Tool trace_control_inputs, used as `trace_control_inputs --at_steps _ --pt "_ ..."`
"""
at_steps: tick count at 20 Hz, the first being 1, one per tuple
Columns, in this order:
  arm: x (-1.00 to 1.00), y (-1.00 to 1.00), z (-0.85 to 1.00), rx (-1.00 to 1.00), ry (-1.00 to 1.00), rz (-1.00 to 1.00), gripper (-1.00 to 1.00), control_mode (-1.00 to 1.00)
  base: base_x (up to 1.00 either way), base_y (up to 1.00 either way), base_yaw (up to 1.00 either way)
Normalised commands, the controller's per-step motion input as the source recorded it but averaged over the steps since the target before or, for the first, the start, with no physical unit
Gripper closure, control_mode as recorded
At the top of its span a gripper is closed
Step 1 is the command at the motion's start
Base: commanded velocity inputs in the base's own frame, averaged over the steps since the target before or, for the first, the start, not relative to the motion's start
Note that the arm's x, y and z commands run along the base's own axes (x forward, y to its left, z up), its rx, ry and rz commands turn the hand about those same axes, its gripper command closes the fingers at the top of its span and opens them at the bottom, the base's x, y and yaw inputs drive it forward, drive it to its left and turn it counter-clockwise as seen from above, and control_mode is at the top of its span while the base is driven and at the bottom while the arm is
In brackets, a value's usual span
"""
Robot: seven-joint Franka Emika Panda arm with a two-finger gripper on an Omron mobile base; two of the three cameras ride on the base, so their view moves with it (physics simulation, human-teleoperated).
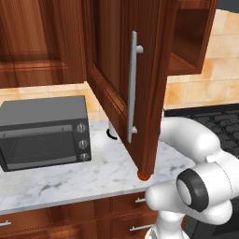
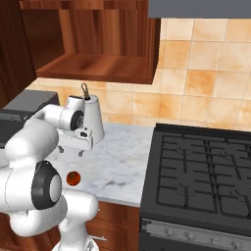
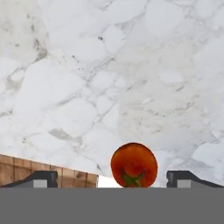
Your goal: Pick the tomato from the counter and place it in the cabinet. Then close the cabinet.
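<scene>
Red-orange against white marble: the tomato (image 3: 134,165) sits on the counter (image 3: 87,87), and from the hand's own camera it lies between the two dark fingertips (image 3: 43,178), a little nearer the right-hand one, with clear gaps on both sides. The fingers are spread wide and touch nothing; the gripper (image 3: 113,179) hangs over the fruit with marble stretching away beyond the tips.

From the right base camera the tomato (image 2: 73,179) rests near the front edge of the counter (image 2: 122,157), below the gripper (image 2: 71,149), whose fingers point down at it from above. Behind the fingers stands a white paper-towel roll (image 2: 93,117).

From the left base camera, the tomato (image 1: 144,176) peeps out under the bottom corner of the cabinet door (image 1: 126,84), which is swung open, its long silver handle (image 1: 133,88) facing us. The cabinet (image 2: 98,44) shows a bare wooden shelf. A grey toaster oven (image 1: 44,133) sits well off to the left, and a black stovetop (image 2: 201,171) to the right.
</scene>
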Motion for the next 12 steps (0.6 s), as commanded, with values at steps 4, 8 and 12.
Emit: trace_control_inputs --at_steps 4,8,12 --pt "-0.16 0.01 -0.52 -0.02 0.00 0.01 -1.00 -1.00 0.00 0.00 0.00" --pt "-0.26 -0.13 -0.46 -0.05 0.00 0.07 -1.00 -1.00 0.00 0.00 0.00" --pt "-0.45 -0.15 -0.24 0.00 0.00 0.10 -1.00 -1.00 0.00 0.00 0.00"
